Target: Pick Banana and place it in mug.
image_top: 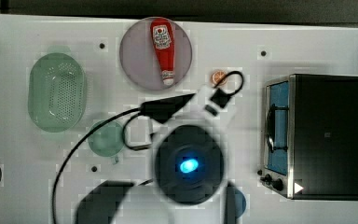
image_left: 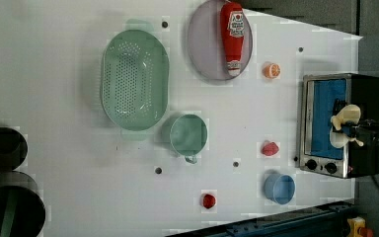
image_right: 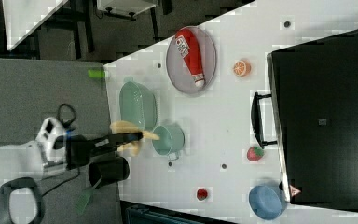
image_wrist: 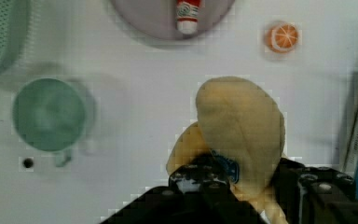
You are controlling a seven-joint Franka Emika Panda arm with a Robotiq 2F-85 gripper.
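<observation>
Pale yellow-cream and softly rounded, the banana (image_wrist: 240, 135) looms closest to the wrist camera, a bunch of blunt lobes with a small blue sticker near the stalk end. It hangs in the air above the white worktop (image_left: 79, 98), clamped between the black fingers (image_wrist: 198, 179) of the pincer (image_wrist: 242, 184), which stands closed partway on the fruit's lower end. In the left view the banana (image_left: 344, 123) shows against the front of the toaster oven (image_left: 343, 123), held clear of the surface. In the right view the arm (image_right: 23, 156) reaches in level from the right view's left, white links ending in the dark pincer (image_right: 133, 136), with the banana (image_right: 126, 127) poking out on either side of the fingers, just short of the mug (image_right: 168, 139). The mug (image_wrist: 49, 114), round, translucent green, with a small side handle, stands upright on the worktop beside the perforated green colander (image_left: 134, 79). Farther off, a ketchup bottle (image_top: 163, 50) lies on the purple plate (image_top: 135, 56), with an orange slice (image_wrist: 282, 37) near it. From the top view the arm's wrist (image_top: 189, 163) covers the middle of the worktop, its blue light glowing.
</observation>
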